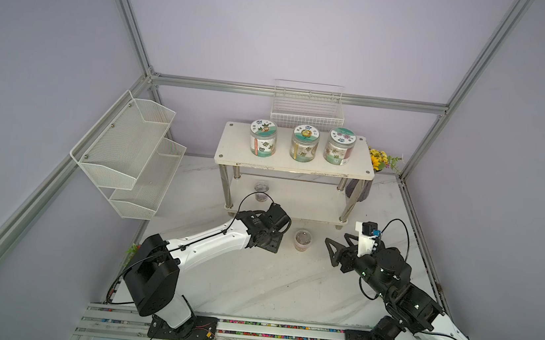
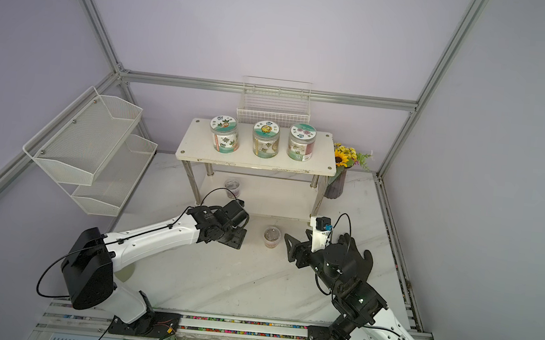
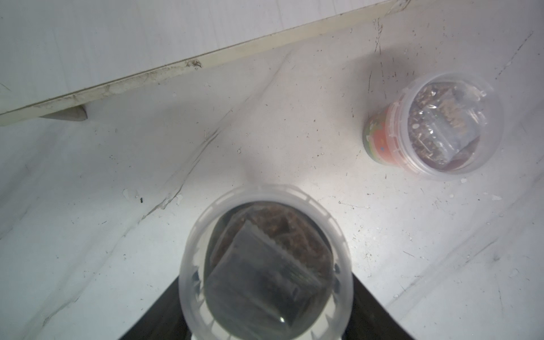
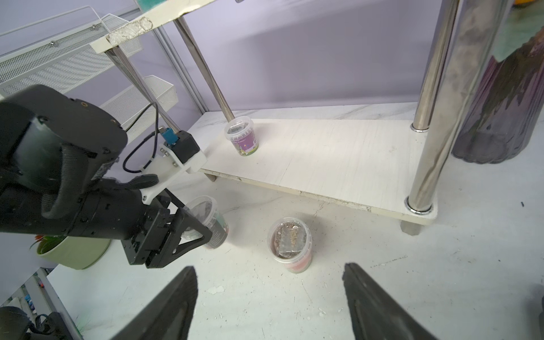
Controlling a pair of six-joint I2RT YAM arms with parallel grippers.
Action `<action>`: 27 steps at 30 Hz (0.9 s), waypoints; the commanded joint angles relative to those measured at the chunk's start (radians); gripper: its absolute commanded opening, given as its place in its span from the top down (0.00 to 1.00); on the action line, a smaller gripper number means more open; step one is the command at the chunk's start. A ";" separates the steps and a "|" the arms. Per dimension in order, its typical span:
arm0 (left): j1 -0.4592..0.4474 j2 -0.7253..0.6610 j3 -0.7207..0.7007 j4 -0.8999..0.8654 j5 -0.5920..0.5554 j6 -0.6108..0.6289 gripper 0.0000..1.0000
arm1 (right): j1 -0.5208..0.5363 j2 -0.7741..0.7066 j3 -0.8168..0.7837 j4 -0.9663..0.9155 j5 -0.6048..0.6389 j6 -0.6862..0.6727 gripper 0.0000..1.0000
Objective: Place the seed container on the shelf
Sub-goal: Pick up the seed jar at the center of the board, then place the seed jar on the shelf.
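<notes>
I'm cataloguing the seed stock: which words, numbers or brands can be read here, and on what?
No text reads with certainty.
Jars on top of the shelf: large characters on lids and labels, too blurred.
Purple cup on its lower board: print too small.
Held seed container: dark label, print blurred.
Red cup: no legible text.
</notes>
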 commanded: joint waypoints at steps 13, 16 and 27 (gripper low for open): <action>-0.016 0.084 0.228 -0.031 -0.080 0.051 0.51 | 0.004 -0.049 0.032 -0.027 0.013 -0.019 0.19; -0.015 0.123 0.267 -0.026 -0.113 0.051 0.51 | 0.004 -0.050 0.034 -0.035 0.014 -0.020 0.19; -0.002 0.227 0.362 -0.004 -0.193 0.069 0.50 | 0.003 -0.050 0.037 -0.040 0.019 -0.025 0.18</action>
